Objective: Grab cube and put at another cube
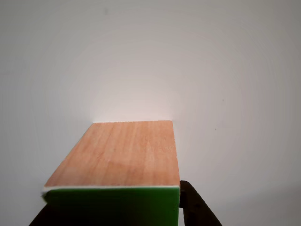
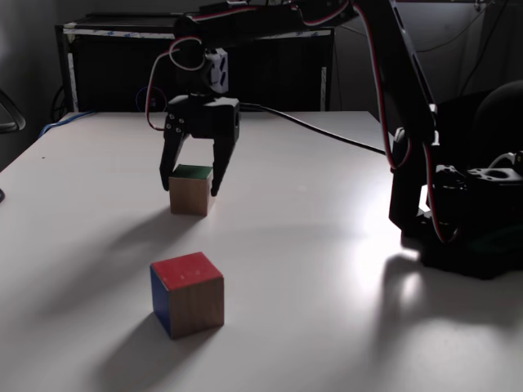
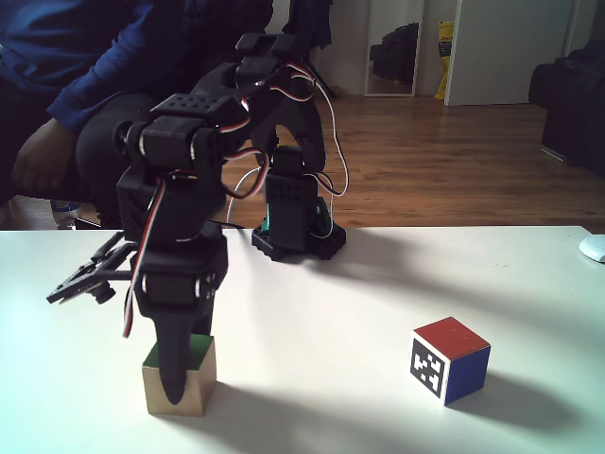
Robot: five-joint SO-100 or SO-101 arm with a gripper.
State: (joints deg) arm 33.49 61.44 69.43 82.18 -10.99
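The wooden cube (image 2: 190, 198) rests on the white table (image 2: 327, 269) with its green face up. My gripper (image 2: 192, 186) comes down over it, one finger at each side, and is closing on it. In the other view the cube (image 1: 120, 155) fills the lower middle, with a dark finger (image 1: 195, 207) at its right edge. In a fixed view one finger (image 3: 175, 374) covers the front of the cube (image 3: 194, 378). The marker cube (image 3: 450, 359), red on top and blue on one side, stands apart to the right; in a fixed view the marker cube (image 2: 186, 294) sits nearer the camera.
The arm's base (image 2: 466, 237) stands at the table's right side, and a black cable (image 2: 327, 135) runs across the far tabletop. A person (image 3: 57, 95) in blue sits behind the table. A white object (image 3: 596, 248) lies at the right edge.
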